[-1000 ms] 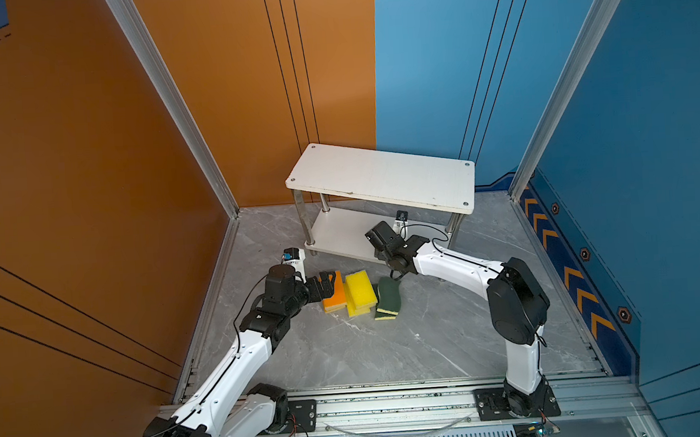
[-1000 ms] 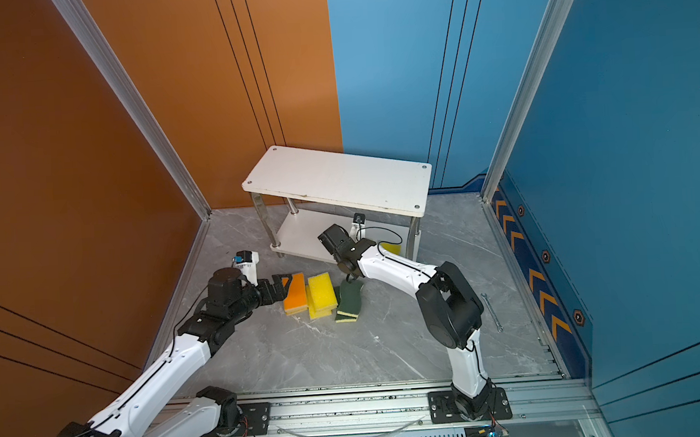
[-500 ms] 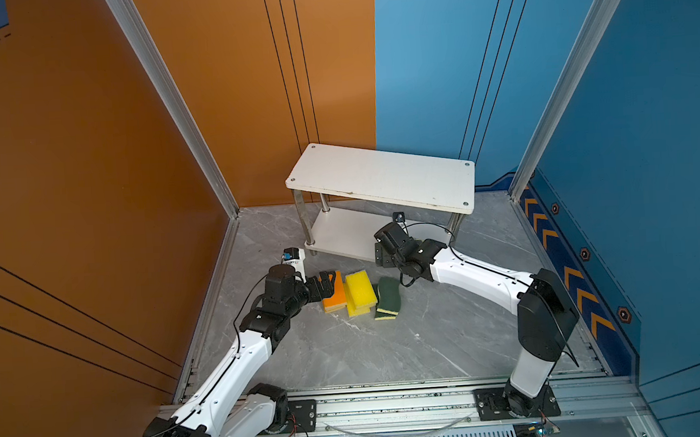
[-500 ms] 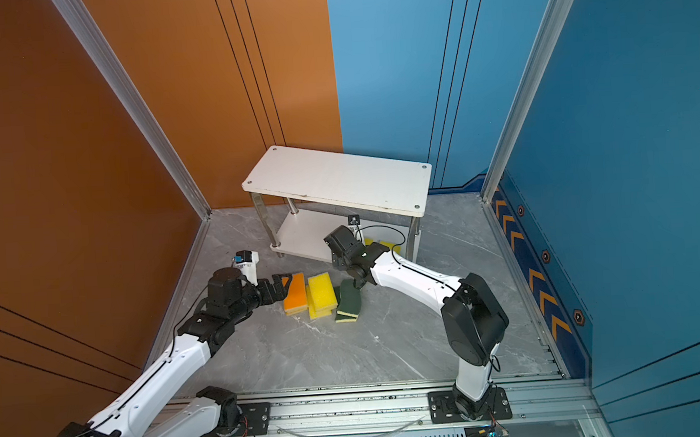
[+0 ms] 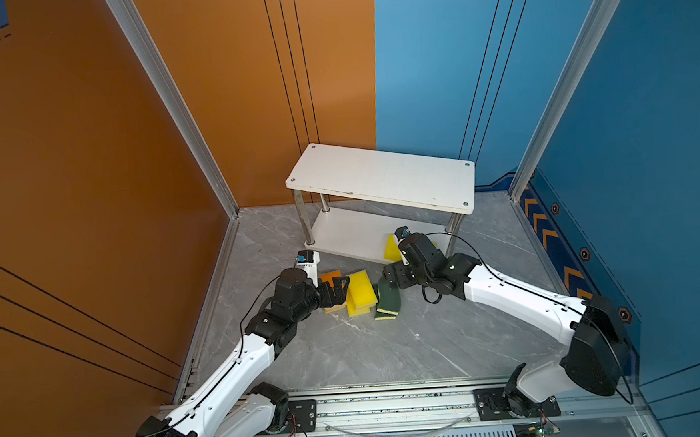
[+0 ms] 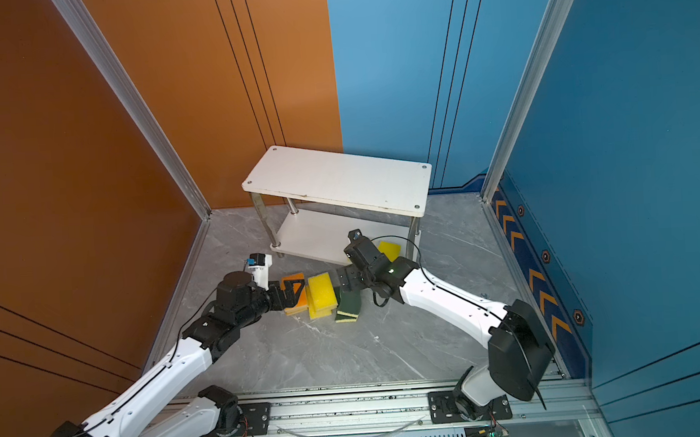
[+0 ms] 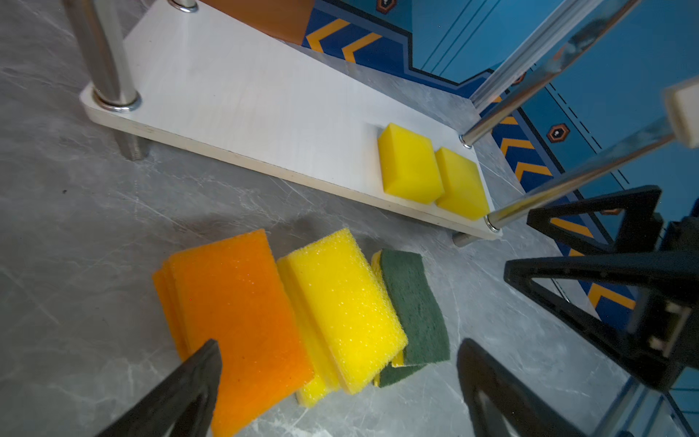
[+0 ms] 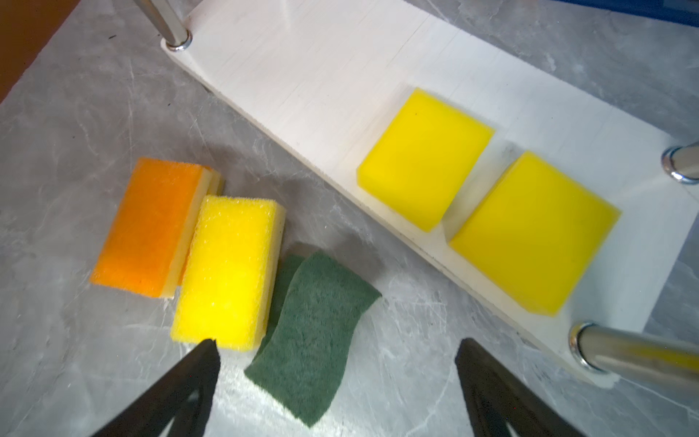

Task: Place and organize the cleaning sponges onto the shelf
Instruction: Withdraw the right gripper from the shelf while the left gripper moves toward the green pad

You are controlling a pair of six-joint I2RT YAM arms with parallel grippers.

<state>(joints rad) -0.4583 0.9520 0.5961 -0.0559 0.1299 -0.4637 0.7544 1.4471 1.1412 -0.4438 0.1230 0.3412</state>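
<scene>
The right pincer (image 8: 336, 382) is hanging spread and empty well above the green scouring pad (image 8: 314, 333), whose long axis is running between its jaws. The left pincer (image 5: 338, 289), also spread, is hovering over the orange sponge (image 7: 238, 310). Beyond, two yellow sponges (image 8: 484, 196) are lying on the shelf (image 8: 321, 75)'s lower board.

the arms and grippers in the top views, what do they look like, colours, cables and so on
Both arms have white link shells with black joint housings and a thin black cable looping along each. The left gripper and right gripper are black, with open triangular frame fingers. A small white camera block with a blue part sits on the left wrist. The bases are bolted to a silver aluminium rail.
</scene>
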